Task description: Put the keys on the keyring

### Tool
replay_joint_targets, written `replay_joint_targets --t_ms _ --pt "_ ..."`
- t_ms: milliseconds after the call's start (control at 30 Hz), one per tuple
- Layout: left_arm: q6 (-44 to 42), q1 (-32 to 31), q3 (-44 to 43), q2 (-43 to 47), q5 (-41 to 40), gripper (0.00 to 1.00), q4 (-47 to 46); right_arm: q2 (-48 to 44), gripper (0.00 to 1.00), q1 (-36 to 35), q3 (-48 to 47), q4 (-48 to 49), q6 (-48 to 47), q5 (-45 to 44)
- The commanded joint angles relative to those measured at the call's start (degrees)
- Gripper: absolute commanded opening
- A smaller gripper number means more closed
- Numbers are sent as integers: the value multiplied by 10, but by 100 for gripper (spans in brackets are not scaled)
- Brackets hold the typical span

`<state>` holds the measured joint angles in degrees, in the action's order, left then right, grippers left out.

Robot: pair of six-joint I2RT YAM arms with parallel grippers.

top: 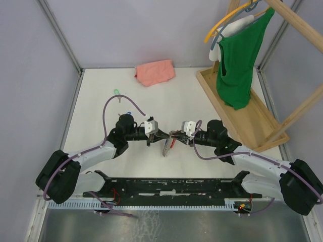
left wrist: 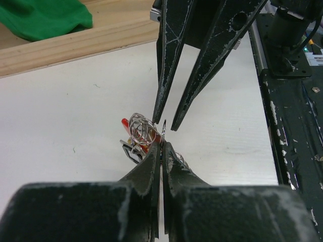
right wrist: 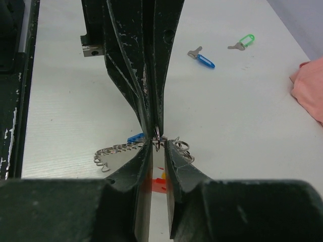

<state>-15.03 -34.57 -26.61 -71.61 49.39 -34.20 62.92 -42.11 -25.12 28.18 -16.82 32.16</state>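
The keyring [right wrist: 158, 135], with a bunch of small rings [left wrist: 140, 126], a chain [right wrist: 113, 149] and a red tag [top: 173, 142], hangs between my two grippers above the table's middle. My left gripper [top: 162, 135] [left wrist: 162, 143] is shut on the ring's edge. My right gripper [top: 174, 135] [right wrist: 158, 143] faces it, jaws slightly apart on either side of the ring. A blue key [right wrist: 204, 59] and a green key [right wrist: 244, 41] [top: 117, 93] lie loose on the table to the far left.
A pink cloth [top: 155, 72] lies at the back of the table. A wooden rack [top: 242, 116] with a green shirt [top: 237, 60] on a hanger stands at the right. A black rail [top: 166, 185] runs along the near edge.
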Motion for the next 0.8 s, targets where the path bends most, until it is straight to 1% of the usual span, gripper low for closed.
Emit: replay_joint_targets --t_ms 0,100,133,367,567,767 --pt "-53 -4 -40 41 -11 3 75 -9 25 2 -54 -88 -37 12" --pt "-66 -10 -56 45 -26 3 119 1 30 1 -73 -113 -46 19" --pt "-74 -14 -66 44 -34 3 148 4 31 2 -78 -120 -49 22" --pt "-112 -44 -113 49 -100 3 251 21 31 1 -121 -187 -73 42" --pt "-131 -65 -136 49 -121 3 292 37 29 2 -133 -199 -80 52" --pt "-136 -73 -142 59 -126 3 304 46 25 2 -142 -218 -89 57"
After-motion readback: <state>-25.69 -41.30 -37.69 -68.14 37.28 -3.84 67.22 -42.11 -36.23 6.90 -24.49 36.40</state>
